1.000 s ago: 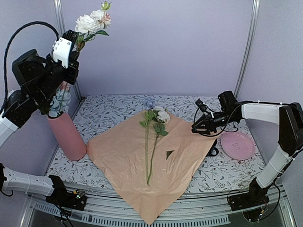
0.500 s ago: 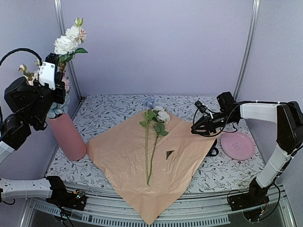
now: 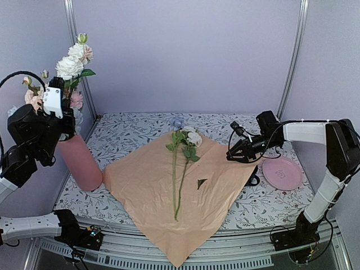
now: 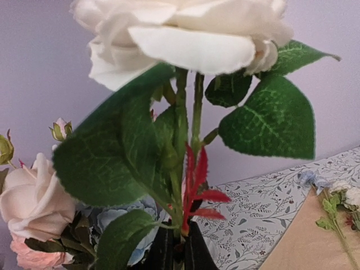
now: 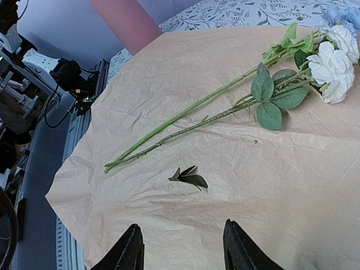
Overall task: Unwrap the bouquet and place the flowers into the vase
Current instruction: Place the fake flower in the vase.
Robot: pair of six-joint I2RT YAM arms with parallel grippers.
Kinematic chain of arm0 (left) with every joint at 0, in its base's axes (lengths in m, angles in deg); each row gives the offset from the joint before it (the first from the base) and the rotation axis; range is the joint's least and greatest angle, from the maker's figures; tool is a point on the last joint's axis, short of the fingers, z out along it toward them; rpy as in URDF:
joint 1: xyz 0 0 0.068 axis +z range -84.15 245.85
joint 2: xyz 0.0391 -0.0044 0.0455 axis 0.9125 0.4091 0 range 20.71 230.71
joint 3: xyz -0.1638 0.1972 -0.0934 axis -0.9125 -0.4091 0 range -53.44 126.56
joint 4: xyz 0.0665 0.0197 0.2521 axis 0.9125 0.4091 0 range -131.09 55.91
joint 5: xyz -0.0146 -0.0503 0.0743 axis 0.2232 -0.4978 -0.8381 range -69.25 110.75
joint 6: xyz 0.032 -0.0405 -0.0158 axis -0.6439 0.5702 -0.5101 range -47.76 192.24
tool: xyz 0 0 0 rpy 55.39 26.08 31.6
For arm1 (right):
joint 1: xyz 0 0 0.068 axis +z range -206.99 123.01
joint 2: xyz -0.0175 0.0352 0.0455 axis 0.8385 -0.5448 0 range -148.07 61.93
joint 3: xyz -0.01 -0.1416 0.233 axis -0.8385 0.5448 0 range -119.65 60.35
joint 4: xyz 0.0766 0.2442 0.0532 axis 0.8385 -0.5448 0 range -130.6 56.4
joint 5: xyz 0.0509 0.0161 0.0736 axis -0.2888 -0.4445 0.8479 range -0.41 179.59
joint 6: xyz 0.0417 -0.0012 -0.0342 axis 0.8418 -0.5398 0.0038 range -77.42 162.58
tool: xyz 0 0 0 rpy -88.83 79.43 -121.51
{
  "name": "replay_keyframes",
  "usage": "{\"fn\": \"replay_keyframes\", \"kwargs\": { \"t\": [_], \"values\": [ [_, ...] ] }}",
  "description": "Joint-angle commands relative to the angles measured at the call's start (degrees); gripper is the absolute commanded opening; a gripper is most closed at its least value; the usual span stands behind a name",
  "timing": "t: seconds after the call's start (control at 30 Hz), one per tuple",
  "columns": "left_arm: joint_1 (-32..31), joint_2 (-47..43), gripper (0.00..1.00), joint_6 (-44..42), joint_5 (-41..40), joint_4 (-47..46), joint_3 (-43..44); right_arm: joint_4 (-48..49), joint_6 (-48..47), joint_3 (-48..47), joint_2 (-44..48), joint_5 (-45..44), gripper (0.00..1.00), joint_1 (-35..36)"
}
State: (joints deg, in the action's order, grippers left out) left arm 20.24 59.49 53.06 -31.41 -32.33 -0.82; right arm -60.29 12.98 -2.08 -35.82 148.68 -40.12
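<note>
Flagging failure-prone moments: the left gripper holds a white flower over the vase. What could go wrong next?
The left gripper is shut on the white flower among blooms already in the vase; lowered, its stem may snag them or miss the opening.
The left arm crowds the tall vase and might tip it.
Two stems lie on loose paper, which could drag along.

I see my left gripper [image 4: 179, 253], its dark jaws pinched on the green stems [image 4: 181, 140] of a large cream-white rose [image 4: 180, 34]. A pale pink rose [image 4: 25, 202] sits lower left, with the floral-patterned table [image 4: 264, 208] behind.
</note>
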Motion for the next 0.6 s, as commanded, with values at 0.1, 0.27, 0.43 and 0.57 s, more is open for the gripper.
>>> {"fn": "replay_keyframes", "kwargs": {
  "t": [0.1, 0.27, 0.43, 0.57],
  "values": [
    [-0.57, 4.54, 0.24, 8.4, 1.91, 12.8, 12.34, -1.75, -1.0, -2.37, -1.43, 1.8, 0.5, 0.12],
    [-0.63, 8.6, 0.35, 8.49, 2.84, 15.01, 16.7, -1.93, -1.33, -2.43, -1.12, 1.88, 0.5, 0.14],
    [-0.62, 9.12, 0.18, 4.86, 1.41, 10.48, 15.59, -2.24, -1.58, -2.51, -1.02, 1.99, 0.5, 0.1],
    [-0.49, 8.07, 0.09, 3.5, 0.4, 8.18, 12.66, -2.71, -1.81, -2.65, -1.02, 2.17, 0.5, 0.1]
  ]
}}
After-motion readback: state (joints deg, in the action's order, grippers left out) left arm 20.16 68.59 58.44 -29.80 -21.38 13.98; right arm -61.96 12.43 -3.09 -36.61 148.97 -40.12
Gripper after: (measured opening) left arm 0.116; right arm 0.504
